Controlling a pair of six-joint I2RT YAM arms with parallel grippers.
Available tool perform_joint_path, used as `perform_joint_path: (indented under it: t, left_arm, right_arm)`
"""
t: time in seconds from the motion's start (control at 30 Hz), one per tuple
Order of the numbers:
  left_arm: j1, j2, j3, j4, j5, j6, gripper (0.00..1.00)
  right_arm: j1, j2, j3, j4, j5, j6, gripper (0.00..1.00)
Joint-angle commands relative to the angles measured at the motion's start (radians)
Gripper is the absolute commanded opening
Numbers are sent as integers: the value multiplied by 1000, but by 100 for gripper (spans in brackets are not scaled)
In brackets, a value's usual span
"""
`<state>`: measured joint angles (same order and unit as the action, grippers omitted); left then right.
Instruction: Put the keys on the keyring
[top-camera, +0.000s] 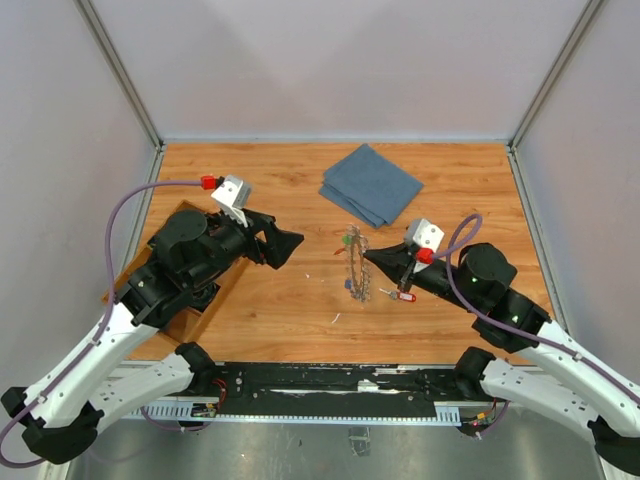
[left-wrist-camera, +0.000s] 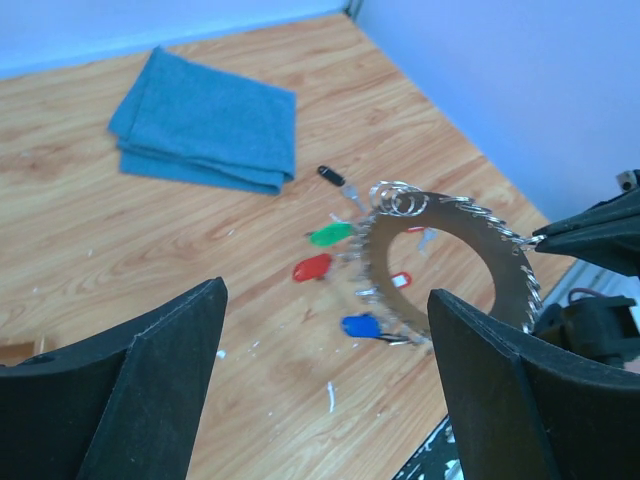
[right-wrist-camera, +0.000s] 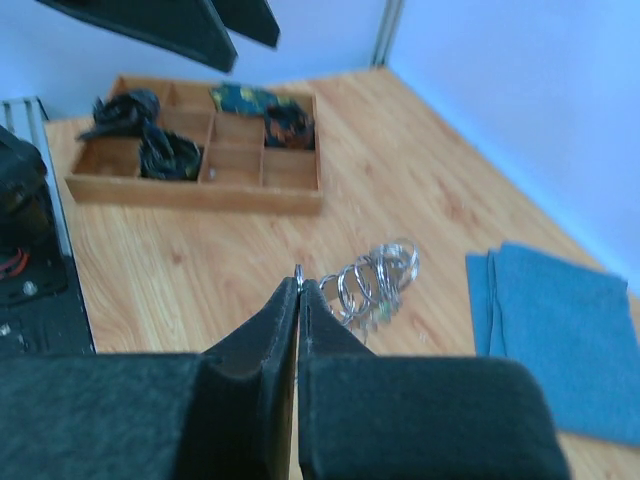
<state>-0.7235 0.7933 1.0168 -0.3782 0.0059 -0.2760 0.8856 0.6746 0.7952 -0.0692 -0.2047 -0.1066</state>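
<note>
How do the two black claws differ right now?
The left black two-finger gripper stands wide open and empty; the right black two-finger gripper is pinched shut on the rim of the large silvery jagged metal keyring. The left hangs apart from the ring; the right touches it. Both point toward it.

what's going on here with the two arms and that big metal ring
The right gripper is shut on the rim of the keyring and holds it upright on edge. The left gripper is open and empty, facing the ring from the other side. The coloured keys lie on the table, well below the ring. Whether any are already threaded on cannot be told.
</note>
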Motion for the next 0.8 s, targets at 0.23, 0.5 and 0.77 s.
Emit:
perform_joint_path:
  t: [0.23, 0.5, 0.77]
  left_arm:
    - [-76, -40, 45, 210, 199, 2, 77]
    - [-82, -43, 3, 323, 310, 9, 61]
    - [-82, -130, -4, 237, 122, 40, 59]
  right_arm:
    - [24, -49, -94, 560, -85, 247, 0]
    - [24, 64, -12, 640, -126, 372, 0]
    - [-102, 105, 22, 286, 96, 284, 0]
